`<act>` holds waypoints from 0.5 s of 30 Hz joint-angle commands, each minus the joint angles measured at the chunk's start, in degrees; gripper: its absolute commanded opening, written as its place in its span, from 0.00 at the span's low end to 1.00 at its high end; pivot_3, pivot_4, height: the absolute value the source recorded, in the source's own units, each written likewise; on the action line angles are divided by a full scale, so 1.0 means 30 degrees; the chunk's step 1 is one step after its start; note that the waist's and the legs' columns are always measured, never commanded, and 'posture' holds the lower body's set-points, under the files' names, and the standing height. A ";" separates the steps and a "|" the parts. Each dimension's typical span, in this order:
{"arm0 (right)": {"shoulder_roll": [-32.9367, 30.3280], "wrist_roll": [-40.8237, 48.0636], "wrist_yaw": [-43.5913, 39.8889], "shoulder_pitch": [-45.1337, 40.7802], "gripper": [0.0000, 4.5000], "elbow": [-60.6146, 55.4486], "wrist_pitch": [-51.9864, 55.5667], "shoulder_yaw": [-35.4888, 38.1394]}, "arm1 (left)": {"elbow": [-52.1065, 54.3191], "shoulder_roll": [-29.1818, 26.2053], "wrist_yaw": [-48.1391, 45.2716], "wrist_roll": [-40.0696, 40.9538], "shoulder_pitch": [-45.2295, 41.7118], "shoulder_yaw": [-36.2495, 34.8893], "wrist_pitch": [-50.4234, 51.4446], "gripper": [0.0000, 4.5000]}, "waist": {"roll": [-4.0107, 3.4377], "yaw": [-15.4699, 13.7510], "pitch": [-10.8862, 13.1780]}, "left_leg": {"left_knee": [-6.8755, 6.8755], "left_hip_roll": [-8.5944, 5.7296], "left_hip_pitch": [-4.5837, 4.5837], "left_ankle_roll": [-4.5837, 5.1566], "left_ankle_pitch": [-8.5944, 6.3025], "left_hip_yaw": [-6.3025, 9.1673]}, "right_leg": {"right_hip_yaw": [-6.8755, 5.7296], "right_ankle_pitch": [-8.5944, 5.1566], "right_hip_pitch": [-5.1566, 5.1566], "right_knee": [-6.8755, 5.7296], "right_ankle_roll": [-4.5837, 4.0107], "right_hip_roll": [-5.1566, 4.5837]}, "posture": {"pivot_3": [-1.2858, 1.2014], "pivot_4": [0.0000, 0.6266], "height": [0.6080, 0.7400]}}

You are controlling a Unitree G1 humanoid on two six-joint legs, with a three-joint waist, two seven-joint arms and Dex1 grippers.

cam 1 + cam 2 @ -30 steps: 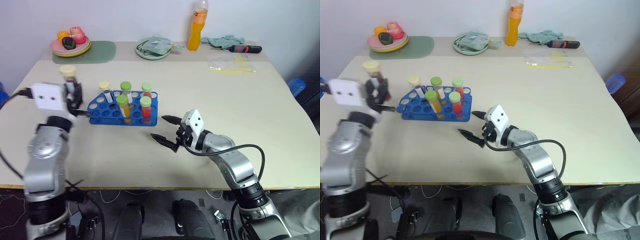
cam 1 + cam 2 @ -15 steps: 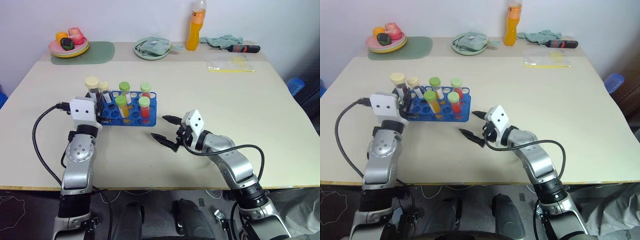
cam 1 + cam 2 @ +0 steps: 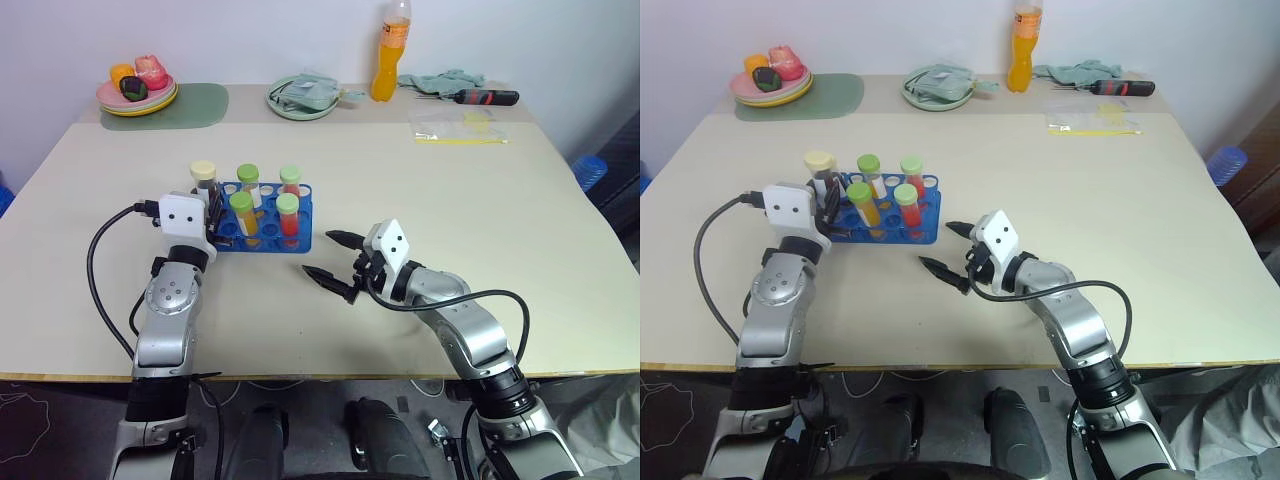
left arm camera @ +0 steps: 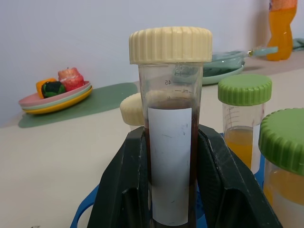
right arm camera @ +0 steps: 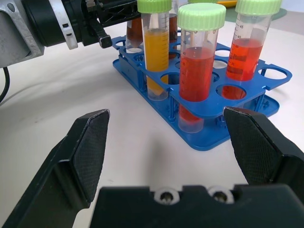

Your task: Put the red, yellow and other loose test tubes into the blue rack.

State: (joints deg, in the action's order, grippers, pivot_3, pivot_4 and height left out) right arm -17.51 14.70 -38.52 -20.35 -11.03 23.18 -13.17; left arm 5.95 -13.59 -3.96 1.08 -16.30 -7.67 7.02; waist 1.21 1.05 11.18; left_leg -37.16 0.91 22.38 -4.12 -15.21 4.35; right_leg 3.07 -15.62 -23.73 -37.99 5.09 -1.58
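My left gripper point(image 4: 168, 190) clamps the cream-capped clear plastic tube of dark brown liquid point(image 4: 170, 156) upright at the bright blue plastic rack point(image 3: 300, 236), label visible from its wrist, while my right gripper point(image 3: 327, 256) gapes wide beside it.

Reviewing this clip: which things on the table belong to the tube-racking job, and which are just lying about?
Job:
- blue rack, with green-capped tubes standing in it
- brown tube, cream cap, gripped by left gripper
- right gripper, open

Lying about:
- orange bottle
- fruit plate
- green mat
- screwdriver
- cloth
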 commanded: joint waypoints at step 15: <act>0.0039 0.0252 -0.0054 0.0087 0.94 -0.0969 -0.0058 0.0160 | -0.0547 0.0199 0.0190 0.0227 0.0491 -0.0315 -0.1397 0.18 | -0.0001 0.0026 -0.0001 | 0.0003 0.0002 -0.0007 0.0000 0.0000 0.0000 | 0.0001 -0.0001 0.0003 0.0001 -0.0001 0.0002 | 0.52 0.24 1.00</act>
State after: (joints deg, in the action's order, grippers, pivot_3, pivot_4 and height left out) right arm -17.53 14.77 -38.50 -19.56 -11.54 23.43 -13.17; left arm 5.05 -13.23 -3.43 1.51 -14.73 -7.94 4.66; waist 1.20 1.12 11.17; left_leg -37.15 0.92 22.36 -4.12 -15.21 4.35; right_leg 3.07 -15.62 -23.72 -37.98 5.09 -1.58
